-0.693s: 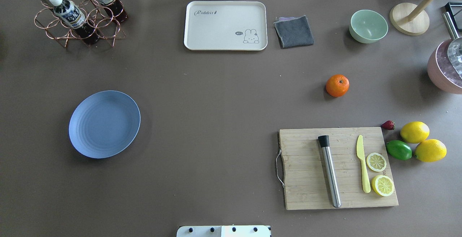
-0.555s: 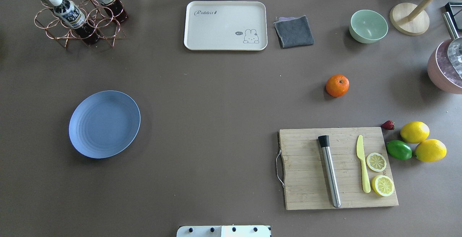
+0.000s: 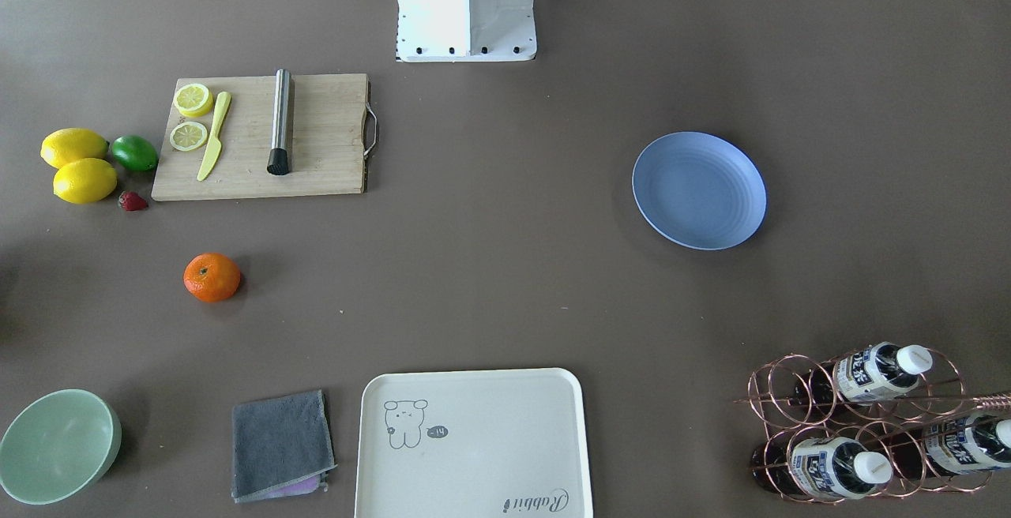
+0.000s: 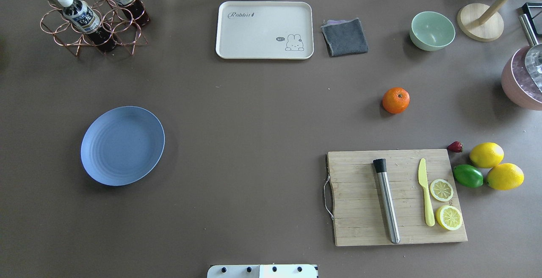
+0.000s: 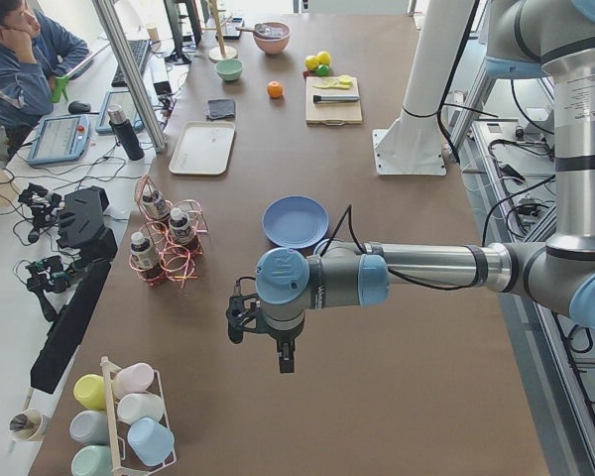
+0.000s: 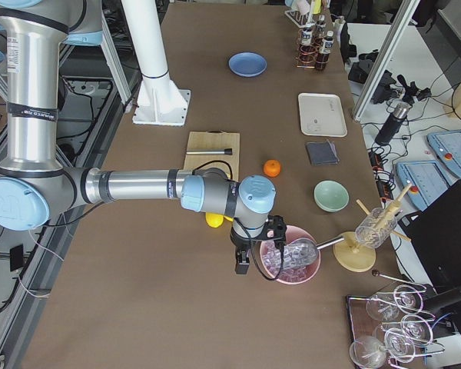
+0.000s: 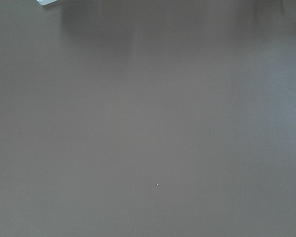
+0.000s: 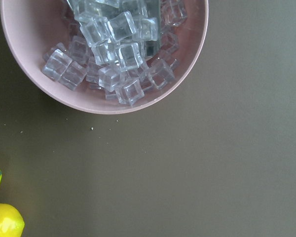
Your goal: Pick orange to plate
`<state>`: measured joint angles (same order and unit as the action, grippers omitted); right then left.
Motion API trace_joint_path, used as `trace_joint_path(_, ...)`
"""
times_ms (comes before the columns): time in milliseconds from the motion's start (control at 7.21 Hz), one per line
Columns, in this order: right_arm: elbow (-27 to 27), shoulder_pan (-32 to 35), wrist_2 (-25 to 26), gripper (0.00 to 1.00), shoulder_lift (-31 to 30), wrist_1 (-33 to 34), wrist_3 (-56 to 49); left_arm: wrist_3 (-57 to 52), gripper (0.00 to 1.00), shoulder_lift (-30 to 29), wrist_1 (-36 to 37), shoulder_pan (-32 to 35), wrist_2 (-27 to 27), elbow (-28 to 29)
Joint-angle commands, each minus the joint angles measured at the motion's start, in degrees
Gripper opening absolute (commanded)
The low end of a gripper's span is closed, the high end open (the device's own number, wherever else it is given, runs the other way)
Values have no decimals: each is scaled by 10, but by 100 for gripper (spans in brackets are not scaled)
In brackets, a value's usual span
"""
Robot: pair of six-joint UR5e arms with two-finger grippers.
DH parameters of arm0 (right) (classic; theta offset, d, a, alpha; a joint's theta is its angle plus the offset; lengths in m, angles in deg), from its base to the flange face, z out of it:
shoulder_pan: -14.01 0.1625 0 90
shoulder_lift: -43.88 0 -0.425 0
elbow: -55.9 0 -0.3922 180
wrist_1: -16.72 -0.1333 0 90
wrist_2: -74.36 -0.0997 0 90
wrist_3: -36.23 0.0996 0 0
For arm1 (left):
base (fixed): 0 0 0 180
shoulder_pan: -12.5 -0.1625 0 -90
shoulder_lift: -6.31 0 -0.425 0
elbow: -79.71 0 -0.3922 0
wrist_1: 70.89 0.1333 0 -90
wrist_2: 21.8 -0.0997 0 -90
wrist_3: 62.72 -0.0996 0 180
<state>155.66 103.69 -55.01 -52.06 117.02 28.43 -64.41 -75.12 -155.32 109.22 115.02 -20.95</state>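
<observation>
Small round bright-orange orange (image 4: 396,100) lay on brown counter (image 4: 254,142) near wooden cutting board (image 4: 360,197); round light-blue plate (image 4: 123,145) sat well apart from it. Of left gripper (image 5: 265,335) and right gripper (image 6: 243,264), apart or together could not be told.

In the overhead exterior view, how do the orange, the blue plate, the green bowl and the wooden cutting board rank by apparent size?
From largest to smallest:
1. cutting board
2. plate
3. green bowl
4. orange
</observation>
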Motion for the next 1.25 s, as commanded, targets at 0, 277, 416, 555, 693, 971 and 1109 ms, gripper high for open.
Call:
trace_joint_path(0,2,0,-2,100,1,-5,0,-1,98,-2,0,0,-1,-2)
trace_joint_path(277,3,0,-3,100,3,-5,0,2,98,-20,0,0,0,-6)
trace_joint_path(416,4,0,-3,100,4,-5,-1,2,98,-22,0,0,0,-11)
trace_joint_path(555,3,0,-3,100,5,-13,0,5,98,-28,0,0,0,-16)
trace_joint_path(693,3,0,-3,100,5,-13,-1,4,98,-34,0,0,-4,-15)
trace_joint_path(971,3,0,-3,100,4,-13,-1,3,98,-42,-22,0,-2,-14)
trace_joint_path(1109,3,0,-3,100,4,-13,-1,4,98,-46,-56,-1,-3,-11)
